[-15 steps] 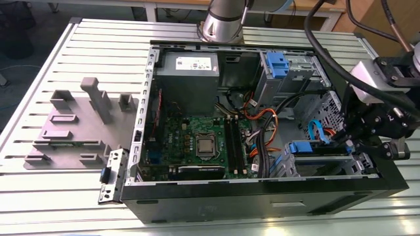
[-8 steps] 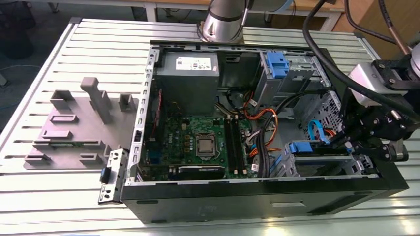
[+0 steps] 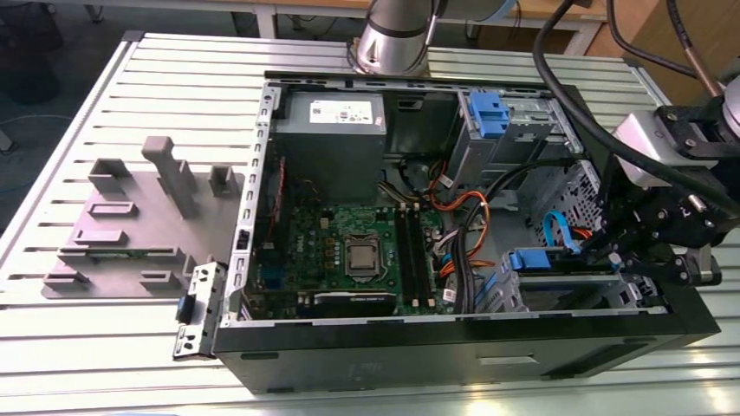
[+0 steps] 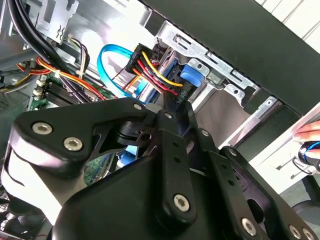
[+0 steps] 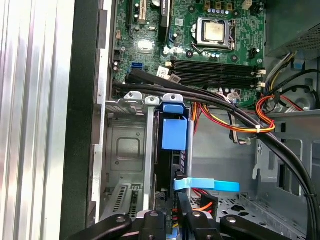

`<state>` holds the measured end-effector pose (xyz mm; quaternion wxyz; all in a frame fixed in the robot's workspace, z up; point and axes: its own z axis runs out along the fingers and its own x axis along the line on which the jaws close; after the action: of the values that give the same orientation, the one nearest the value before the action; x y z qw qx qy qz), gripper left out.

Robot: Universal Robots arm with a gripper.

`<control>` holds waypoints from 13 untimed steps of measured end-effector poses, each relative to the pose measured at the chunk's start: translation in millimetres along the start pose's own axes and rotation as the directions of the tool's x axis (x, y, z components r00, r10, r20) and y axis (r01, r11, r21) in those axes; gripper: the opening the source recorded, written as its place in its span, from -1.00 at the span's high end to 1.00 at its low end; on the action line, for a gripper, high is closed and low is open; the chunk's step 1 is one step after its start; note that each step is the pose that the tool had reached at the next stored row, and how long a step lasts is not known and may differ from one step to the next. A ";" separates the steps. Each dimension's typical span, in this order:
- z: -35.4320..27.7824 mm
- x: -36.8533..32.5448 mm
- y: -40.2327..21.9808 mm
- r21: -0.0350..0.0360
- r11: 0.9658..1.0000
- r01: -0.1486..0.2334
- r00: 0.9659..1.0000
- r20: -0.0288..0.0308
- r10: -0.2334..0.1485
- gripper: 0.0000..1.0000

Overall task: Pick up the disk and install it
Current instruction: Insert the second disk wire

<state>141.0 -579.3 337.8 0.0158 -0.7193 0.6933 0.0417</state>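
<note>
We see the rectangular disk in blue plastic carrier (image 5: 174, 134) seated in the grey sheet-metal drive bay (image 5: 126, 146). The black metal gripper (image 5: 172, 219) sits just beside its cabled end. We cannot tell its grip state.

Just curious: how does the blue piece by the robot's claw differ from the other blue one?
The disk, blue-framed, stands in the cage beside the gripper; the other blue carrier sits in another cage well away from it. The other blue carrier shows a longer blue face, the disk a short tab. Both sit in metal cages.
</note>
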 end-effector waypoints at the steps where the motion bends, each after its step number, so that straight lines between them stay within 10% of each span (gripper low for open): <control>1: 0.5 -0.1 0.0 0.000 1.000 0.000 1.000 0.000 0.000 0.52; 13: 3.9 -6.9 -4.2 -0.001 1.000 0.008 1.000 0.000 -0.008 0.52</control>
<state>144.8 -571.9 334.3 0.0155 -0.7222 0.6903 0.0419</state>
